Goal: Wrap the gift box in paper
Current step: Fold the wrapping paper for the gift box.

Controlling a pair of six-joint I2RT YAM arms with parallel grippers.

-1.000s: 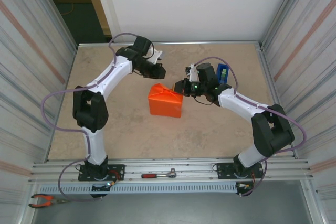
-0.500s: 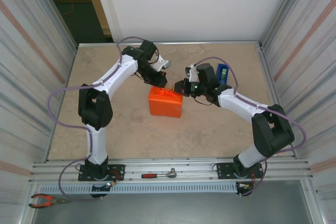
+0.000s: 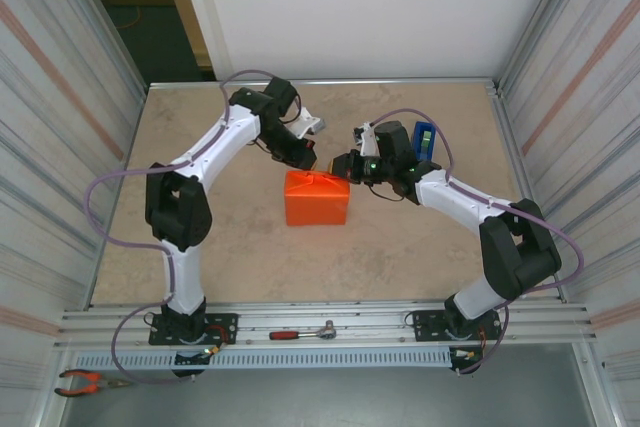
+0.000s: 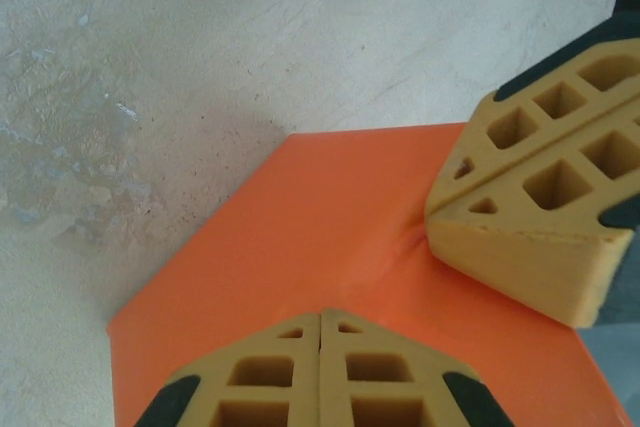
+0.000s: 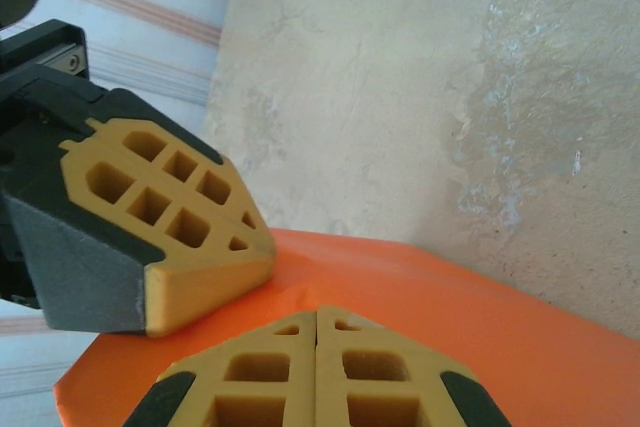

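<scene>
Now look across the table (image 3: 200,237): within the last second your left arm (image 3: 215,147) has swung in from the far side and dropped toward the middle, while the right arm has barely moved. The gift box (image 3: 316,199) sits where it was, mid-table, showing as a squarish orange parcel with the paper (image 4: 300,237) already folded round it. The blue tape dispenser (image 3: 424,139) stands well apart, behind the right arm.

Your left gripper (image 3: 303,159) is now at the parcel's far edge, just beside the right gripper (image 3: 343,167), which stays on the far right corner. From each wrist view the fingers are pressed together with nothing visible between them, so both hands are closed and pushing, not pinching. The right gripper's tip touches the paper and raises a small crease (image 4: 410,242).

To my eye this means you have moved from holding with one hand to pinning the top flap with two, probably ahead of taping.
</scene>
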